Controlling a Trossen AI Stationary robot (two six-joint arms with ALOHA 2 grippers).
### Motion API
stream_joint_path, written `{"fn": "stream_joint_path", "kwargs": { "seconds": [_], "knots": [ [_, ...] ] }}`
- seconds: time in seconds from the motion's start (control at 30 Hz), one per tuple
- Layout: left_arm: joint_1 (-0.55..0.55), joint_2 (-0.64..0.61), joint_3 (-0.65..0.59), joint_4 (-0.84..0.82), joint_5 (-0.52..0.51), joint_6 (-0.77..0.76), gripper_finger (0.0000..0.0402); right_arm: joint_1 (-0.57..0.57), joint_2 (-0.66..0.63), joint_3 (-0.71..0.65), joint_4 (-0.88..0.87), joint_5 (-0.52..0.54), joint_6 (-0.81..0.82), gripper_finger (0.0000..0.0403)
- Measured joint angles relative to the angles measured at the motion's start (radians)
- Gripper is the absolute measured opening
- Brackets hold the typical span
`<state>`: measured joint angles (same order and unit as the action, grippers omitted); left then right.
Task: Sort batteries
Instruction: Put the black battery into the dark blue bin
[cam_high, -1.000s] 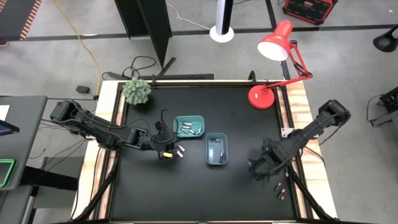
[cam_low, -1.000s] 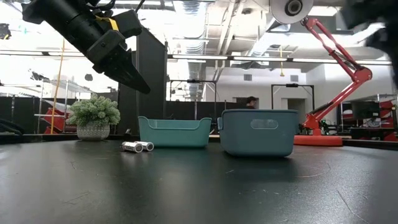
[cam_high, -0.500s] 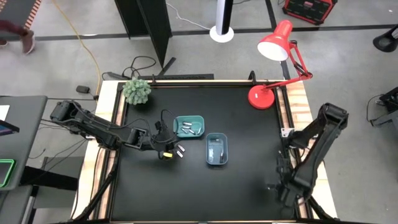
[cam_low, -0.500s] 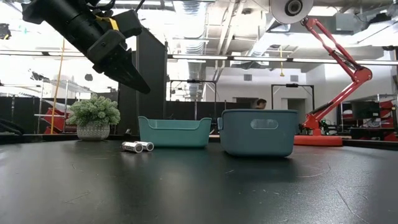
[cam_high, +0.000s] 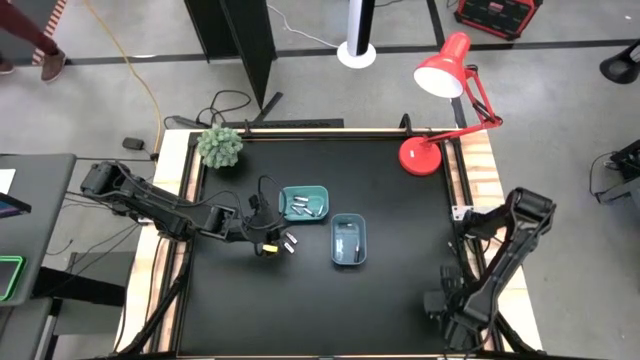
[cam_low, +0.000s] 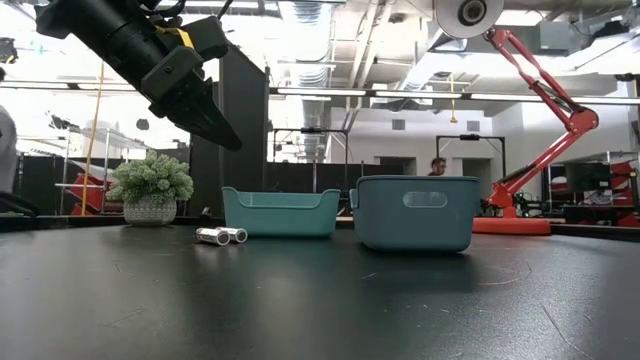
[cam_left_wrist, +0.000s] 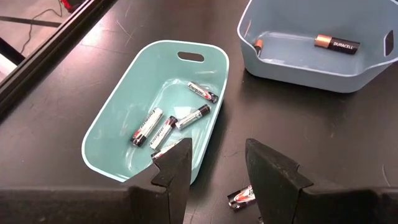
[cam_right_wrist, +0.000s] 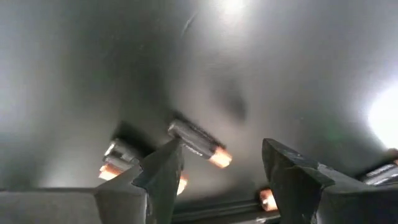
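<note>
My left gripper (cam_high: 268, 244) (cam_left_wrist: 217, 169) hangs open above the table, just left of the teal tray (cam_high: 303, 203). Two silver batteries (cam_high: 290, 241) (cam_low: 221, 236) lie on the table beside it, and one of them (cam_left_wrist: 242, 197) shows between its fingers. Several silver batteries (cam_left_wrist: 171, 121) lie in the teal tray (cam_left_wrist: 124, 112). A dark battery (cam_left_wrist: 336, 43) lies in the blue tray (cam_high: 348, 240) (cam_left_wrist: 298, 68). My right gripper (cam_high: 438, 304) (cam_right_wrist: 217, 165) is open near the table's near right corner, over dark batteries with copper ends (cam_right_wrist: 199, 142) that lie on the table.
A potted plant (cam_high: 220, 147) stands at the far left corner and a red desk lamp (cam_high: 425, 155) at the far right. The black table top (cam_high: 390, 200) lies bare between the trays and the lamp. A person (cam_low: 437, 166) stands far back in the room.
My right gripper has swung from a spot right of the blue tray toward the table's near right corner and now stands over the dark batteries there.
</note>
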<state>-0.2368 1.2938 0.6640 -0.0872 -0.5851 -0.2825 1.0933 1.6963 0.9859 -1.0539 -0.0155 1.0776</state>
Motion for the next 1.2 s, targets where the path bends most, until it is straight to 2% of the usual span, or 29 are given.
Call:
{"fn": "stream_joint_path", "kwargs": {
  "seconds": [0.17, 0.4, 0.9, 1.2],
  "knots": [
    [0.000, 0.000, 0.000, 0.000, 0.000, 0.000, 0.0144, 0.000, 0.028, 0.000, 0.022, -0.015, -0.017, 0.0232],
    [0.000, 0.000, 0.000, -0.001, 0.000, 0.000, 0.0144, 0.000, 0.032, 0.000, 0.042, -0.017, -0.015, 0.0201],
    [0.000, 0.000, 0.000, -0.005, 0.000, 0.001, 0.0144, -0.031, 0.093, 0.004, 0.096, -0.049, -0.085, 0.0075],
    [0.000, 0.000, 0.000, -0.005, 0.000, 0.001, 0.0144, -0.080, 0.094, 0.002, 0.100, -0.068, -0.126, 0.0018]
  ]
}}
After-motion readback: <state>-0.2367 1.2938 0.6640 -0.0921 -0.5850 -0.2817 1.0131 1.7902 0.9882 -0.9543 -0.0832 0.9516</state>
